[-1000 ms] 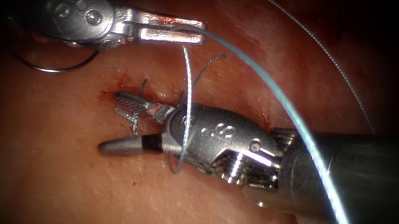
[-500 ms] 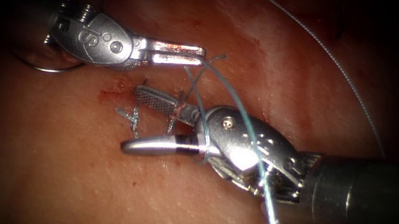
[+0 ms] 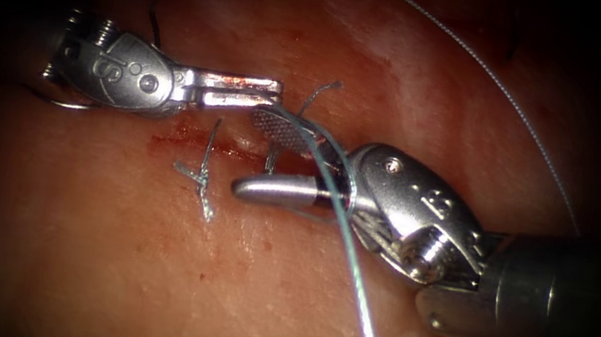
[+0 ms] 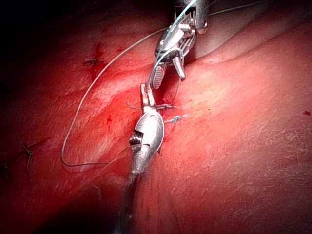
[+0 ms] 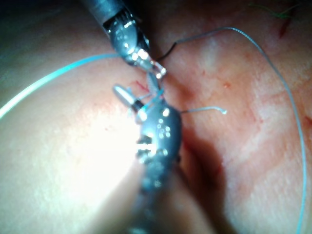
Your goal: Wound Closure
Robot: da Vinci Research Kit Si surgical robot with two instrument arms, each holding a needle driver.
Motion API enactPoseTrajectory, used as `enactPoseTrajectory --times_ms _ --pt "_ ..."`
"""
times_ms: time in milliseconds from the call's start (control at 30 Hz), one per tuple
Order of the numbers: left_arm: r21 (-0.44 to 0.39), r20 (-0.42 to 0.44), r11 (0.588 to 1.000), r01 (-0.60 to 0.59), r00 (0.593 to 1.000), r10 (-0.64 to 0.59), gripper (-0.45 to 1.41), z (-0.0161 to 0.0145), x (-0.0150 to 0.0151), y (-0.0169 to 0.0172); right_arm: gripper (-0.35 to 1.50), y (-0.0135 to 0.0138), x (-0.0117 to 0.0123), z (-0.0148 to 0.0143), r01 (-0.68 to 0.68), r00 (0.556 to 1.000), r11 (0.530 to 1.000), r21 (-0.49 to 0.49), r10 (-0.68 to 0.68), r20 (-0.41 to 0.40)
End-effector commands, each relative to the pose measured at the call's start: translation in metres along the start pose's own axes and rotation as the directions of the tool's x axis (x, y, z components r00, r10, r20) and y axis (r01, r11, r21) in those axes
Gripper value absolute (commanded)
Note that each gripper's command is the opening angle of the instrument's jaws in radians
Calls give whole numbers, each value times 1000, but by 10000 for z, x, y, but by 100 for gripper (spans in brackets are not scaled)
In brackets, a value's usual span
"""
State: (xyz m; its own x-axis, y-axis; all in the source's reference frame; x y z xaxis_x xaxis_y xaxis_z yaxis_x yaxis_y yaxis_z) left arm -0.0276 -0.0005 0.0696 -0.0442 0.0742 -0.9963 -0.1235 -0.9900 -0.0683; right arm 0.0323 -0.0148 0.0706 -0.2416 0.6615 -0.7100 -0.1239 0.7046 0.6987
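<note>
My left tool [image 3: 276, 98] comes in from the upper left, jaws shut on the pale blue thread [image 3: 349, 265] at their tip. From there the thread wraps round my right tool [image 3: 247, 150] behind its open jaws and runs down to the lower edge. A short piece of thread shows between the right jaws, which straddle the cut [image 3: 191, 146]. A short thread tail [image 3: 320, 95] stands just above them. A thin arc of the needle [image 3: 61, 103] lies on the tissue at the left, mostly hidden behind the left tool and held by neither. The left tool [image 4: 145, 95] and right tool [image 5: 124, 95] nearly touch.
A tied knot with cut ends [image 3: 200, 178] sits over the cut, left of the right tool's jaws. Red fluid [image 3: 169, 143] stains the cut's edge. A long strand of thread [image 3: 506, 88] arcs across the tissue at the upper right.
The left tool has come down and left with the thread. The right tool has rolled and drawn back to the right, its jaws still open with the thread looped round it.
</note>
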Motion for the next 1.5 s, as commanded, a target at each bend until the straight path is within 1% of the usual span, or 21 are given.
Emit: enactPoseTrajectory --times_ms 33,133,233,300,500,567,667,767,867,967,1000,1067,1133,1200,1267,1300,1433,1500 --pt "-2 -1 1000 -3 1000 3 -45 6 -8 2 64 0 -7 6 -9 1000 1000 -4 9 -12" --pt "-2 -1 1000 0 1000 0 -45 6 -10 4 64 0 -6 5 -28 999 1000 2 28 -29" --pt "-6 -1 1000 10 1000 -10 -45 6 -19 6 61 -7 0 5 -87 992 996 27 89 -92" --pt "-6 -1 1000 7 1000 -7 -45 5 -22 8 61 -9 3 5 -103 987 994 38 107 -119" --pt "-7 -2 1000 7 1000 -7 -45 3 -19 13 61 -6 2 1 -118 985 992 43 123 -120" --pt "-13 -5 1000 7 1000 -7 -45 4 -14 21 59 -1 -2 0 -126 983 992 0 125 -136" --pt "-22 -10 1000 9 1000 -9 -45 7 -7 27 59 8 -8 -1 -181 972 980 -83 164 -171" --pt "-25 -12 1000 13 1000 -13 -45 10 -2 28 59 13 -9 -4 -190 973 970 -149 165 -160" --pt "-27 -13 999 16 1000 -17 -45 13 3 28 61 15 -11 -8 -211 973 951 -226 181 -146" --pt "-28 -14 999 17 1000 -18 -45 16 5 29 63 17 -17 -13 -250 967 921 -297 221 -129" --pt "-29 -14 999 18 1000 -18 -45 19 6 30 64 18 -23 -17 -267 964 897 -352 242 -114" --pt "-29 -18 999 18 1000 -19 -45 22 7 30 64 19 -29 -21 -295 955 868 -399 274 -111" --pt "-31 -19 999 20 1000 -21 -45 26 9 28 66 23 -43 -26 -335 941 818 -467 319 -115" --pt "-34 -18 999 22 1000 -22 -45 30 9 26 71 30 -60 -31 -372 924 761 -531 357 -136" --pt "-36 -15 999 22 1000 -22 -45 32 9 26 71 34 -66 -31 -380 919 745 -549 370 -136" --pt "-36 -16 999 21 1000 -22 -45 33 7 24 71 38 -68 -30 -388 915 726 -568 377 -143" --pt "-41 -11 999 19 1000 -19 -45 37 0 18 73 45 -68 -24 -391 913 697 -601 375 -159" --pt "-46 -7 999 13 1000 -13 -45 39 -10 14 74 48 -68 -20 -398 911 680 -616 371 -179"
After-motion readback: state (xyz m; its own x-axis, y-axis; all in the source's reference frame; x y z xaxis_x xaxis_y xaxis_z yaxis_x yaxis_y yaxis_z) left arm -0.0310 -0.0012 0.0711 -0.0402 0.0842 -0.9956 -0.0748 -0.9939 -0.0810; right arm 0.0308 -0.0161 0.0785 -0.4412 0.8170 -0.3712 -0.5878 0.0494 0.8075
